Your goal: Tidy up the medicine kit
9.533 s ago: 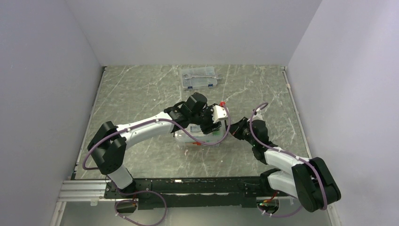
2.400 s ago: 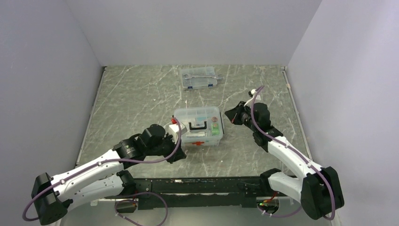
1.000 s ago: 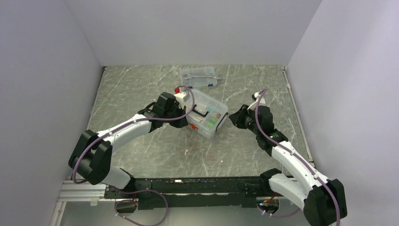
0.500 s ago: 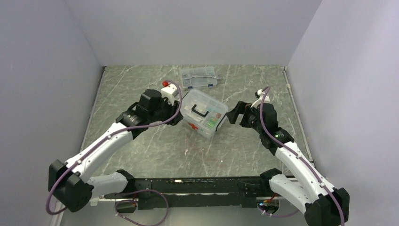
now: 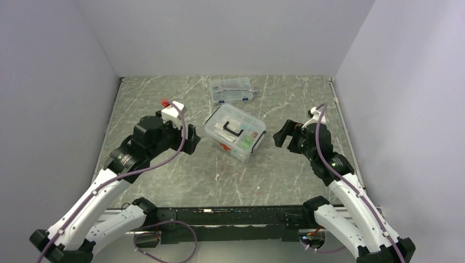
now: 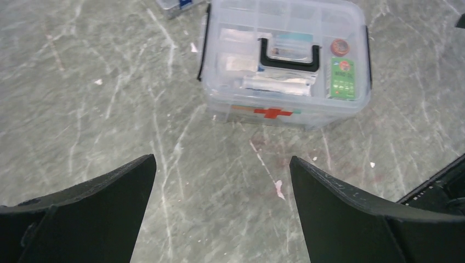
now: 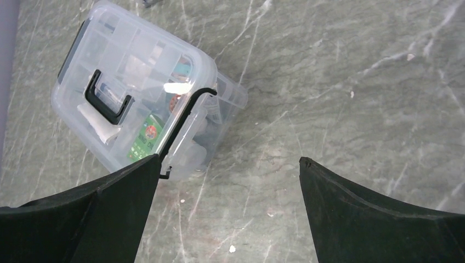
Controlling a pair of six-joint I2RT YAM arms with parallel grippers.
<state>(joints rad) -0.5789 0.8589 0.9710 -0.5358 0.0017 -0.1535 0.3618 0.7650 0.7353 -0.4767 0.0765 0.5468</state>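
The medicine kit (image 5: 234, 132) is a clear box with its lid on, standing at an angle in the middle of the table. Its lid carries a black handle (image 5: 233, 130), and a red cross (image 6: 272, 113) marks one long side. Packets and small bottles show through the plastic. My left gripper (image 5: 191, 140) is open to the left of the kit, apart from it, with nothing between its fingers. The left wrist view has the kit (image 6: 285, 66) ahead of that gripper (image 6: 220, 160). My right gripper (image 5: 281, 137) is open to the right, also apart. In its wrist view the kit (image 7: 142, 93) lies up left of the gripper (image 7: 229, 159).
A flatter clear case with blue latches (image 5: 232, 90) lies at the back of the table, behind the kit. Walls close the table on the left, back and right. The arms' mounting rail (image 5: 219, 215) runs along the near edge.
Both grippers have opened and drawn back from the kit, the left arm swinging left and up. The kit stays at its angle on the table.
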